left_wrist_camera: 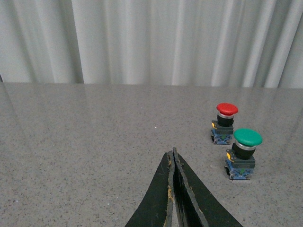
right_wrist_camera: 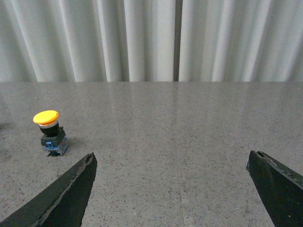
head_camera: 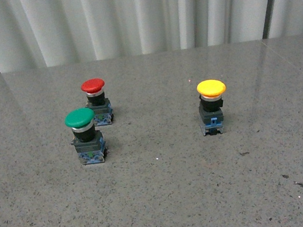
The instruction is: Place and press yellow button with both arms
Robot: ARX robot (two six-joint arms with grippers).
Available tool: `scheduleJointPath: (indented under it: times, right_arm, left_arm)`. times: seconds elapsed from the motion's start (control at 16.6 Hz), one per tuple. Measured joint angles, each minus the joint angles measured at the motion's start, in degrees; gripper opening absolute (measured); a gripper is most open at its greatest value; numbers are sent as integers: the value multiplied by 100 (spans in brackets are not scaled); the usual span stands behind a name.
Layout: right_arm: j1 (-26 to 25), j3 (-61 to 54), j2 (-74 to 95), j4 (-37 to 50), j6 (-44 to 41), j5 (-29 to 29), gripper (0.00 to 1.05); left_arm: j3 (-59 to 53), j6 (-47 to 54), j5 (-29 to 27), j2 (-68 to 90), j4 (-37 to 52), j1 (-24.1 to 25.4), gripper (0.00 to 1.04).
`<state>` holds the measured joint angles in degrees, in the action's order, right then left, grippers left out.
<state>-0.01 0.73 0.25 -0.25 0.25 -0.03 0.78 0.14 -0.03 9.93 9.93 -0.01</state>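
Note:
The yellow button (head_camera: 213,106) stands upright on the grey table, right of centre in the front view, with a yellow mushroom cap over a black body and blue base. It also shows in the right wrist view as the yellow button (right_wrist_camera: 49,133), off to one side and well beyond the fingers. My right gripper (right_wrist_camera: 171,156) is open wide with bare table between its black fingers. My left gripper (left_wrist_camera: 173,152) is shut, its two black fingers pressed together over the table with nothing in them. Neither arm shows in the front view.
A green-capped button (head_camera: 85,136) and a red-capped button (head_camera: 96,100) stand close together at the left of the speckled grey table (head_camera: 164,202). In the left wrist view the green-capped button (left_wrist_camera: 244,153) and the red-capped button (left_wrist_camera: 224,123) sit beyond the fingers to one side. A pleated white curtain (head_camera: 137,14) hangs behind.

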Motion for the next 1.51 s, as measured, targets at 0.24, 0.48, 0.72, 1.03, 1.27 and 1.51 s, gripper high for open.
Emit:
scheduleJointPath:
  times: [0.24, 0.48, 0.72, 1.03, 1.27, 1.51]
  right_arm:
    - [0, 0, 0, 7, 0, 2, 98]
    - [0, 0, 0, 2, 0, 0, 98]
    - [0, 0, 0, 2, 0, 0, 98]
    - [0, 0, 0, 4, 0, 0, 98]
    - [-269, 2, 144, 365, 245, -625, 98]
    - [-651, 874, 3086, 3211, 962, -1740, 98]
  left_arm:
    - [7, 0, -9, -931, -1067, -2, 4]
    - [4, -9, -4, -931, -1014, -2, 17]
    - [4, -7, 0, -931, -1016, -2, 64]
    - [4, -7, 0, -931, -1016, -2, 98]
    - [4, -7, -4, -931, -1016, -2, 98]
    - [4, -9, 2, -931, -1016, -2, 98]
